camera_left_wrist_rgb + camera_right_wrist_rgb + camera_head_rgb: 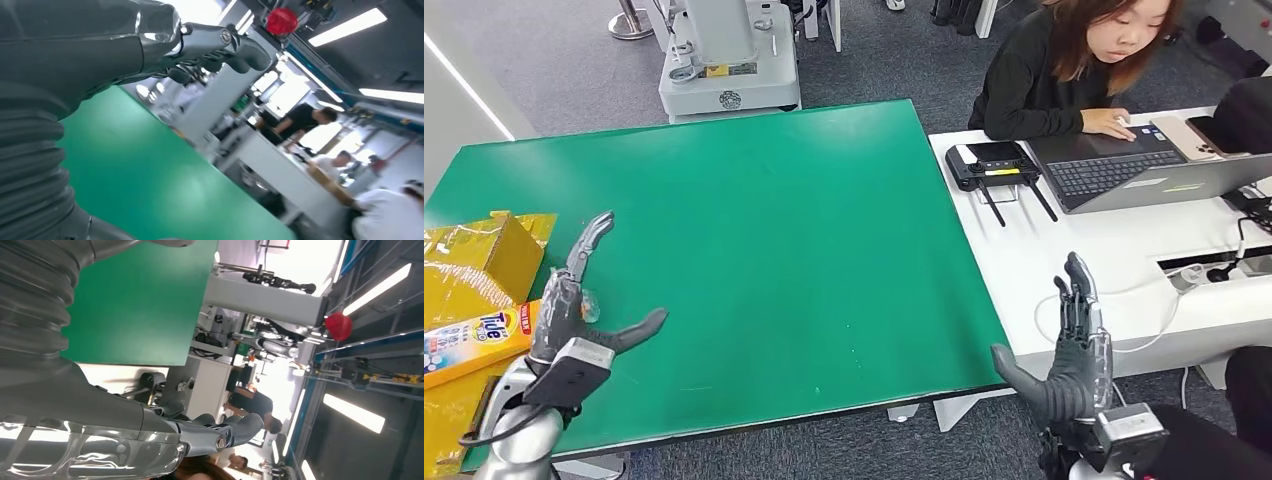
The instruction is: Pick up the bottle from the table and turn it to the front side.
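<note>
Left robot hand (564,315) is open, fingers spread and reaching forward, thumb out to the side, nothing in it. It hovers low over the left end of the green counter (774,250). The left wrist view shows the thumb (235,45) free, with green surface under it.

Just beside this robot hand, on its outer side, an orange Tide-labelled pack (469,342) lies flat, near the palm but not gripped. The clear object partly hidden behind this hand looks more like the task's bottle, though I cannot tell for sure from its shape. The pack rests on crinkled yellow wrapping (449,410). A yellow box (486,255) sits just ahead of the pack, beside the fingertips.

Right robot hand (1076,350) is open too, fingers upright and together, thumb out toward the green counter, holding nothing. It stands off that counter's near right corner, by the near edge of a white counter (1114,290).

Further ahead of the right robot hand on the white counter: 1 black device with antennas (994,165), 1 open laptop (1124,170) and 1 phone (1189,135). A person (1064,70) in a dark top sits behind, 1 hand at the laptop. Beyond the green counter's far edge stands a grey machine base (729,70).
</note>
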Available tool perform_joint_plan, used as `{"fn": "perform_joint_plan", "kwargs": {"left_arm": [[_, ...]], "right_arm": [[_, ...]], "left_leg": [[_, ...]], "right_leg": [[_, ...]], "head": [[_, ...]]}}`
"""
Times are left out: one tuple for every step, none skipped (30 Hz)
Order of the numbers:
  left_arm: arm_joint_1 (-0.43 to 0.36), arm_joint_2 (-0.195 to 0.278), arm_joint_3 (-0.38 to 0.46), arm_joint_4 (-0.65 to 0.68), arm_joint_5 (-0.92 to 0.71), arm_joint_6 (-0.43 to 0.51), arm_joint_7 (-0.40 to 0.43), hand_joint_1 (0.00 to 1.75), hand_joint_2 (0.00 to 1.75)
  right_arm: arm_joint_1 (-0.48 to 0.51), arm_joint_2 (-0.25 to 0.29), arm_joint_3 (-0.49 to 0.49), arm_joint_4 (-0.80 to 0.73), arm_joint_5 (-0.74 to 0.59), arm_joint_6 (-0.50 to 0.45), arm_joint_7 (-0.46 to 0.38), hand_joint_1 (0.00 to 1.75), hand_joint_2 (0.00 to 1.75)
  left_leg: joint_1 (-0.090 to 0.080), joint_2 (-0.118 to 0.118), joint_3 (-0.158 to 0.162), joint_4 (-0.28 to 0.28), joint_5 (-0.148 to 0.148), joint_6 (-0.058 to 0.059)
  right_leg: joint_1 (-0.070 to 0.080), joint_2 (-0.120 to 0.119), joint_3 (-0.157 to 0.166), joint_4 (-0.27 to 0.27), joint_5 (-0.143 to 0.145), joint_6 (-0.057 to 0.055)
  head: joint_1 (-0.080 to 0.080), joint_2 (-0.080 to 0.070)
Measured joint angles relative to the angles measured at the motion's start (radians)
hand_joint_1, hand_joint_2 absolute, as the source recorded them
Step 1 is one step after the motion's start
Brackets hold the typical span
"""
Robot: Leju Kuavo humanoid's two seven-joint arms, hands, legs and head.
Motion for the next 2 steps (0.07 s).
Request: {"fn": "perform_joint_plan", "kwargs": {"left_arm": [[0.017,-0.009,-0.014,-0.02,0.025,0.0,-0.008,0.0,1.75],[0.025,-0.013,-0.022,-0.03,0.037,0.001,-0.012,0.0,1.75]], "right_arm": [[0.007,0.003,0.01,-0.013,0.0,-0.005,-0.002,0.0,1.75],[0.011,0.005,0.015,-0.02,0.0,-0.008,-0.003,0.0,1.75]], "left_leg": [[0.0,0.0,0.0,0.0,0.0,0.0],[0.0,0.0,0.0,0.0,0.0,0.0]], "right_leg": [[0.0,0.0,0.0,0.0,0.0,0.0],[0.0,0.0,0.0,0.0,0.0,0.0]], "head": [[0.0,0.0],[0.0,0.0]]}}
